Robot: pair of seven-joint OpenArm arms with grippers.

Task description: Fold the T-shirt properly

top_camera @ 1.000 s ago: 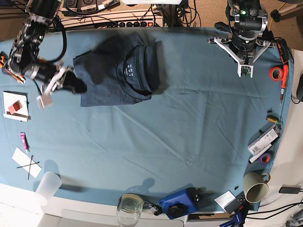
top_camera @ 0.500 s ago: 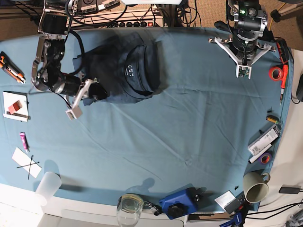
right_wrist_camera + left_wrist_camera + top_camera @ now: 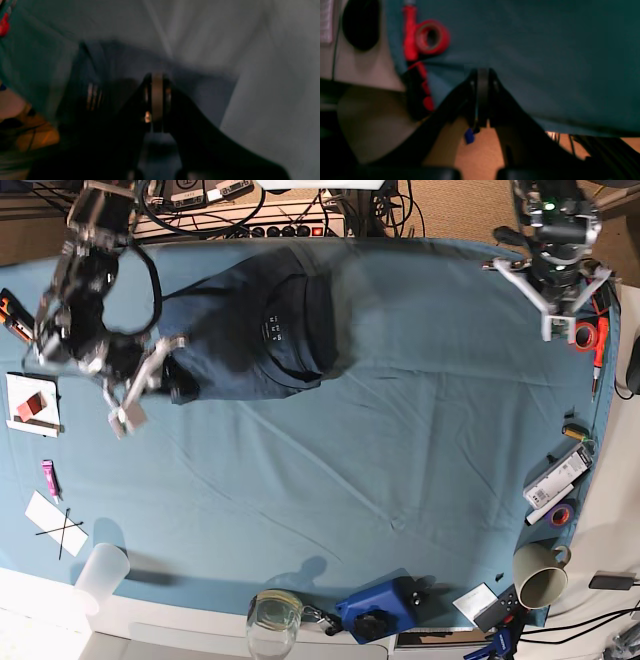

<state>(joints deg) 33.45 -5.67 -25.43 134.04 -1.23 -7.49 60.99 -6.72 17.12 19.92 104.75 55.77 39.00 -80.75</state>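
Folded T-shirt point(image 3: 262, 332) on tablecloth point(image 3: 400, 410), mug point(image 3: 540, 575) and glass point(image 3: 272, 620) apparently empty, both arms' jaws together, holding nothing.

Broad wrinkled teal-blue tablecloth point(image 3: 400, 410): middle and near stretch open for passage; folded dark navy-blue T-shirt point(image 3: 265, 330) fills the far-left part; right gripper point(image 3: 175, 380), jaws together, sits at its left edge; left gripper point(image 3: 553, 330), also closed, hangs over the far-right corner beside the red tape roll point(image 3: 583, 335); clear drinking glass point(image 3: 274, 620), blue boxy device point(image 3: 378, 608), beige ceramic mug point(image 3: 540, 575) line the near edge.
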